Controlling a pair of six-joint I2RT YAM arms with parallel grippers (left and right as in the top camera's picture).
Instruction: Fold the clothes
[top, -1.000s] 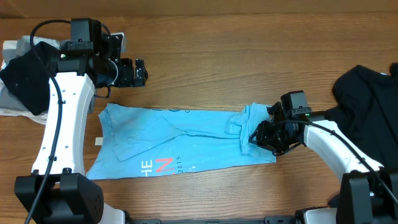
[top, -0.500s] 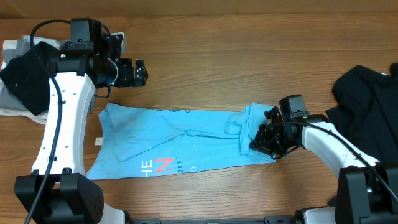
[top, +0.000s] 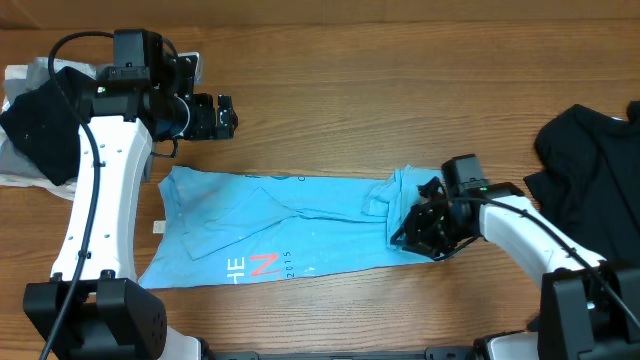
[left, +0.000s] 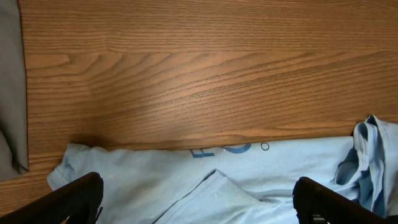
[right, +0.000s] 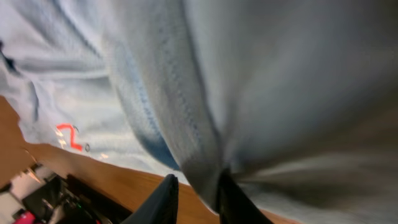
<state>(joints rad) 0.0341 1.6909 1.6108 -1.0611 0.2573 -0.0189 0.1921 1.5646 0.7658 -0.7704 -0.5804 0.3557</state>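
The light blue T-shirt (top: 280, 235) lies folded into a long strip across the table front, coral and white lettering (top: 255, 265) near its lower left. Its right end is bunched up (top: 405, 190). My right gripper (top: 408, 235) is down at that right end. In the right wrist view its fingers (right: 196, 199) stand a little apart, open; a fold of the T-shirt (right: 249, 74) rests against one finger and wood shows in the gap. My left gripper (top: 228, 116) hangs wide open above bare wood beyond the shirt's far edge; the T-shirt (left: 249, 180) lies below its fingers (left: 199, 205).
A black garment (top: 590, 170) is heaped at the table's right edge, close behind my right arm. Another dark garment (top: 40, 120) lies on pale cloth at the far left; the edge of a grey cloth (left: 9, 93) shows in the left wrist view.
My right gripper has slid left and slightly toward the table front along the shirt's right end. The left arm has not moved.
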